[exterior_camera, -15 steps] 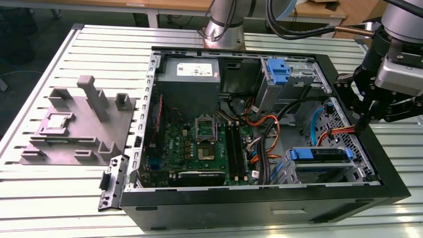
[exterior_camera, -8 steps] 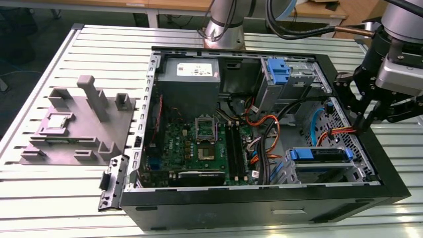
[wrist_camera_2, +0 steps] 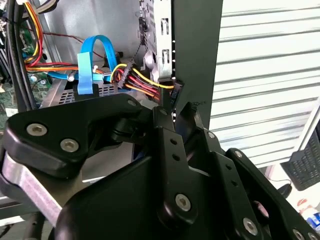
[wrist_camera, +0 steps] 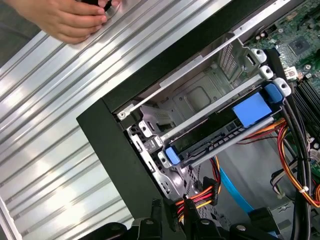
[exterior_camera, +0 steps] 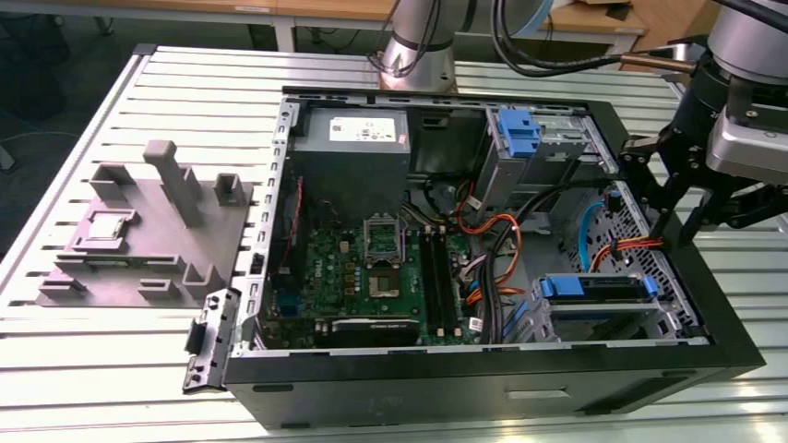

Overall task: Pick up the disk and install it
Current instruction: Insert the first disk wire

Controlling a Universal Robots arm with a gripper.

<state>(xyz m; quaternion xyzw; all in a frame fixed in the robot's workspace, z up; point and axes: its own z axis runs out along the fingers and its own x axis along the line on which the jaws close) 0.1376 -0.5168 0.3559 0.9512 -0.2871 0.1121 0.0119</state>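
Gripper (exterior_camera: 674, 224) hangs at the edge of the open computer case (exterior_camera: 493, 380), at the side wall on the exterior view's right, tip pointing down into the chassis. It's partly open; in both wrist views the tip (wrist_camera_2: 175, 107) (wrist_camera: 171, 207) sits right against the case wall and a black plug on the red-yellow wire bundle (wrist_camera: 201, 194). Nothing is visibly carried.

The disk (wrist_camera: 220, 131) isn't in the tool. It lies flat in the silver drive cage (wrist_camera: 200, 97), ahead of the gripper tip and further into the case. Its blue carrier shows an end tab at each end and a wide blue tab on top. In the exterior view the disk (exterior_camera: 591, 288) is just below the gripper, in the case's near corner.

The wire bundle (wrist_camera_2: 142, 80) runs between the tool tip and the cage, close to the tip. A blue ribbon cable (wrist_camera_2: 95, 50) loops just beyond it.

Further from the tool are the motherboard (exterior_camera: 369, 277), the power supply box (exterior_camera: 351, 138) and the upright blue bracket (exterior_camera: 518, 134). A grey fixture block (exterior_camera: 148, 231) sits on the slatted table (exterior_camera: 111, 360), on the far side of the case from the gripper.

A person's hand (wrist_camera: 65, 17) rests on the table outside the case wall, well apart from the tool.
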